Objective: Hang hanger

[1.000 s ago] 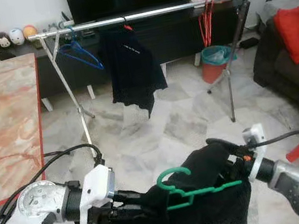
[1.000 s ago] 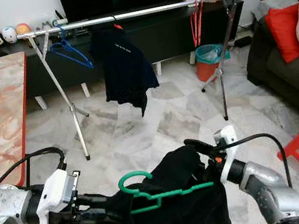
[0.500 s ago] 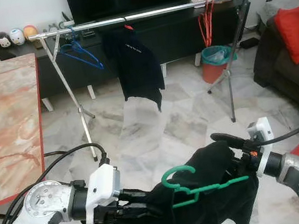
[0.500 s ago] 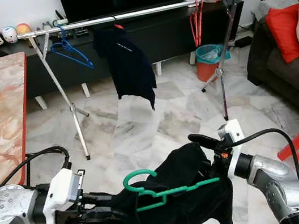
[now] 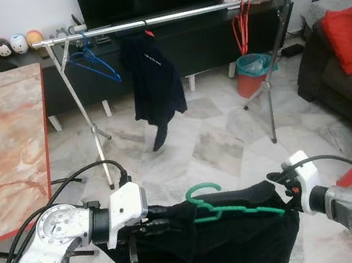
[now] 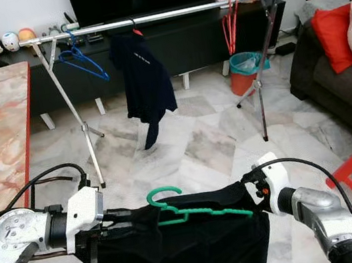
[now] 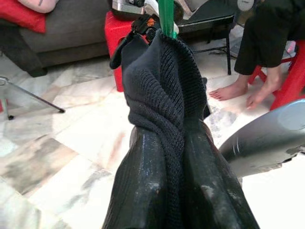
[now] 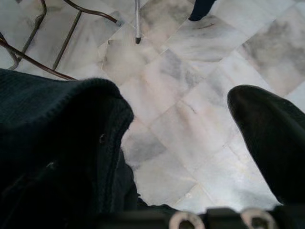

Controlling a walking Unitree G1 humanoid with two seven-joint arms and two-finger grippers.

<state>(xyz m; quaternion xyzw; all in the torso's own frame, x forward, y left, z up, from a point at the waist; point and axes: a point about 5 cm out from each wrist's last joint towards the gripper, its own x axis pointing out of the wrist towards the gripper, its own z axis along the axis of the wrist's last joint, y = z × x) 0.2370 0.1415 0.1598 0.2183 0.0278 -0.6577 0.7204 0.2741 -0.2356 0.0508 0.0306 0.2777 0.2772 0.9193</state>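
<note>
Between the two end effectors the black garment (image 5: 207, 234) has been pulled out flatter and wider; a second ago it bunched up in a mound against the right end effector (image 5: 280, 180). The green hanger (image 5: 225, 205) now lies tilted, its far end dipping toward the right end effector. The left end effector (image 5: 155, 217) sits higher. Beyond them, the dark shirt (image 5: 152, 78) on the rail has swung and twisted narrower.

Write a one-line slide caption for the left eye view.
Both hands, left hand and right hand, stretch a black garment on a green hanger before the clothes rail.
</note>
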